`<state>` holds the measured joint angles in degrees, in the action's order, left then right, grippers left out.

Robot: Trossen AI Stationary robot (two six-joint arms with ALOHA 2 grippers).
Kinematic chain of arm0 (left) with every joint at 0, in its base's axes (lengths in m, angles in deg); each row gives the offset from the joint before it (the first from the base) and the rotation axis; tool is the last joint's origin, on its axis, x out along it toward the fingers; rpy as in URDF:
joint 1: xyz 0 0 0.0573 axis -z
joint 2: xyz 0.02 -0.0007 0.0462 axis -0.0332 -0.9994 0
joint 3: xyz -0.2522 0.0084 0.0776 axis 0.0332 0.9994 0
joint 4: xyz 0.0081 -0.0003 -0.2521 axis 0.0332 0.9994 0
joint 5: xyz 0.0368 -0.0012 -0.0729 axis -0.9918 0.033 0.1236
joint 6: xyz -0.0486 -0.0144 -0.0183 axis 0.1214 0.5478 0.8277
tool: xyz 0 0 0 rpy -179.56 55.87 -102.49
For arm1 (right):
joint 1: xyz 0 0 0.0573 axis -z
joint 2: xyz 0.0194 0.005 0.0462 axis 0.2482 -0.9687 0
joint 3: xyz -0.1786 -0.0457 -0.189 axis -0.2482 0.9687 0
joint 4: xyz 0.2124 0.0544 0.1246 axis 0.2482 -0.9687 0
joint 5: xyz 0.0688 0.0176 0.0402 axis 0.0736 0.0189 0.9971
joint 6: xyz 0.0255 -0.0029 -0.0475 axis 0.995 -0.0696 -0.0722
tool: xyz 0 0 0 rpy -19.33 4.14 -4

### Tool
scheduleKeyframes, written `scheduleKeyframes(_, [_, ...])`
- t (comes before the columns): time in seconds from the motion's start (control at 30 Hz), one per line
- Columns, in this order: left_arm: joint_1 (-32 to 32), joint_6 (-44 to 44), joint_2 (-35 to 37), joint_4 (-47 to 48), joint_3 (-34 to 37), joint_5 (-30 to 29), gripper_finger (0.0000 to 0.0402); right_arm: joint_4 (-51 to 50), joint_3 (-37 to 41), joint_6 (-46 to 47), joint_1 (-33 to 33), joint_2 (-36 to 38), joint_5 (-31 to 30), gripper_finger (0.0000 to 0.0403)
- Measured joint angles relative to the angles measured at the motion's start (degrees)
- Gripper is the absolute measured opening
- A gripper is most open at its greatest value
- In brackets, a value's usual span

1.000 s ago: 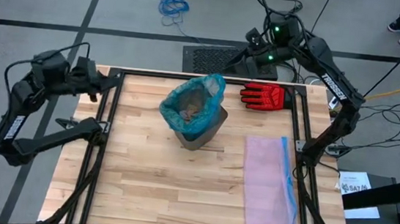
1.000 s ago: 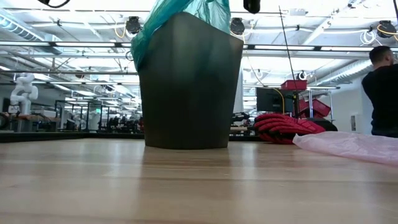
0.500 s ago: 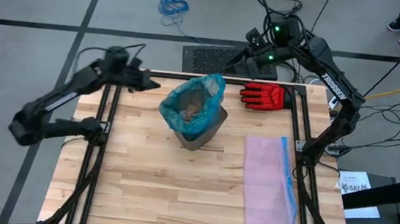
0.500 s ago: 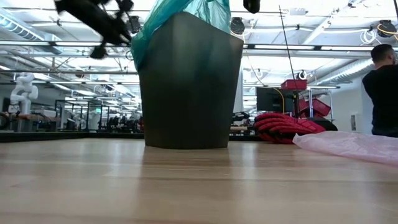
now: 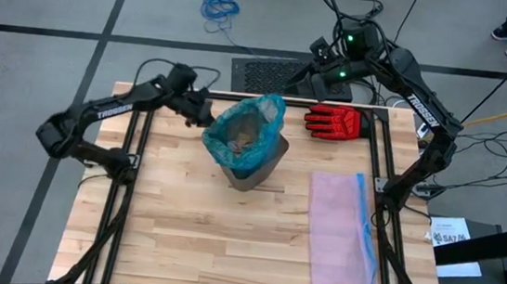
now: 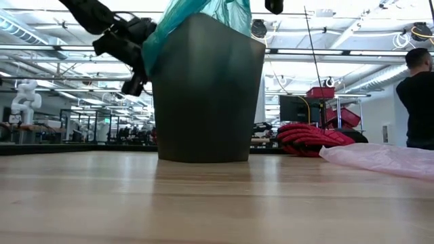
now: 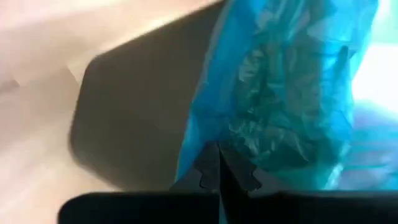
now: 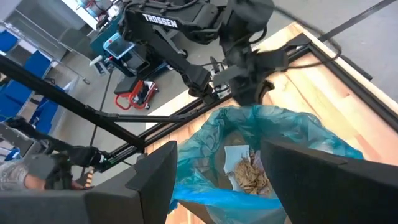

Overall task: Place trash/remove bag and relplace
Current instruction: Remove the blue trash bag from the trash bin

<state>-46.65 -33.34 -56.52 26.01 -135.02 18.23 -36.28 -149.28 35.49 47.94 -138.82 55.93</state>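
here, a dark bin [image 5: 260,166] stands on the wooden worktop [image 5: 180,228], toward its far middle, lined with the teal bag [image 5: 241,127] whose crinkled rim folds over the bin's top. the trash [image 5: 240,141], mostly brown paper wads with a pale scrap, lies inside the bag. the left gripper [image 5: 202,114] reaches in from the far left side and sits just beside the bag's left rim, its fingers [image 7: 208,171] pressed together and pointing at the plastic; whether they touch it cannot be told. the right gripper [image 5: 322,55] hangs above the worktop's far edge, well apart from the bin, with its fingers [image 8: 155,180] spread and nothing between them. a red glove [image 5: 335,122] lies at the far edge, right of the bin. a pale pink bag with a blue strip [image 5: 345,235] lies flat on the right side. in the low view a person [image 6: 417,102] stands in the room beyond.
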Motion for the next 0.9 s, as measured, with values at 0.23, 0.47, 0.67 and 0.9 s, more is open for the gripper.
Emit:
scheduleKeyframes(0.23, [11.52, 10.68, 5.50, -3.97, 0.02, -0.73, 0.0000, -0.02, 0.00, -0.09, -0.37, 0.00, 0.04, 0.0226])
scheduleKeyframes(0.47, [17.98, 20.25, 16.50, -5.17, 0.00, -9.66, 0.0000, -0.14, 0.00, -0.22, -0.36, 0.00, 0.21, 0.0226])
scheduleKeyframes(0.67, [18.53, 17.90, 20.16, 7.44, -0.02, -21.98, 0.0000, -0.15, 0.00, -0.32, -0.36, 0.00, 0.23, 0.0226])
scheduleKeyframes(0.9, [16.99, 9.56, 19.26, 10.12, 0.00, -25.79, 0.0056, -0.14, 0.00, -0.28, -0.36, 0.00, 0.23, 0.0226])
